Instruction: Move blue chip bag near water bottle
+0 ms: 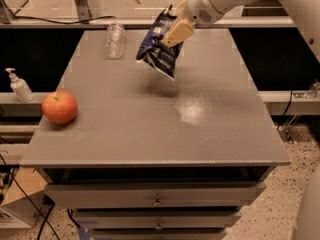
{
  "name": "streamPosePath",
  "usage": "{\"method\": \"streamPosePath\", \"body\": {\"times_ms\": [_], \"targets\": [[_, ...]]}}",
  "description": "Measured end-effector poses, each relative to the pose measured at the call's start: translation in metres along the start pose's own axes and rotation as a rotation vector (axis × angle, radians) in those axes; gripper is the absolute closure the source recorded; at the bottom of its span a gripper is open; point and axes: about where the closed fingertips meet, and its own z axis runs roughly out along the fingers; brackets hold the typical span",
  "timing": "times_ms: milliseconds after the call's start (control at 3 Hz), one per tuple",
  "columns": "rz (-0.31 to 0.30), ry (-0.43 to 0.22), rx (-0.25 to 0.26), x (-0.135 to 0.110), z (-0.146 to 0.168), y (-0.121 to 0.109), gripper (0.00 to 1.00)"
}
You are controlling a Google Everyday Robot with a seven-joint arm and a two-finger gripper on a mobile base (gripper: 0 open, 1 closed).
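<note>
The single camera view looks down across a grey table (210,134) with drawers (157,202) under its front edge. The gripper (171,36) hangs over the far half of the tabletop, at the end of a white arm that enters from the upper right corner. Its tan fingers (178,30) are pinched together on the upper part of the blue chip bag (158,55), which hangs down and to the picture-left of the gripper, tilted, white lettering outward. A soft shadow (156,89) lies on the tabletop below the gripper, apart from the bag's bottom edge, so the bag appears to be fully in the air, though the gap at its lowest corner is hard to judge from this angle.

The water bottle (114,40) stands on the table to the picture-left of the gripper and a little farther back, close to the far edge. Bag and bottle are near each other but not touching. Well away from the gripper, toward the near left corner, sits a red apple (59,107). Off the table beyond it stands a white pump dispenser (20,86).

As I judge it, the pickup is done and the carry is mostly done. What is left is a short move toward the bottle, setting the bag down beside it without knocking it, and letting go.
</note>
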Motion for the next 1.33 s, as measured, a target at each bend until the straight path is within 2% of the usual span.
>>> {"method": "streamPosePath", "body": {"times_ms": [667, 1000, 1333], "targets": [[0.262, -0.192, 0.194, -0.017, 0.034, -0.061, 1.00], [0.312, -0.227, 0.245, -0.015, 0.044, -0.089, 1.00], [0.323, -0.234, 0.245, -0.013, 0.054, -0.103, 1.00]]}}
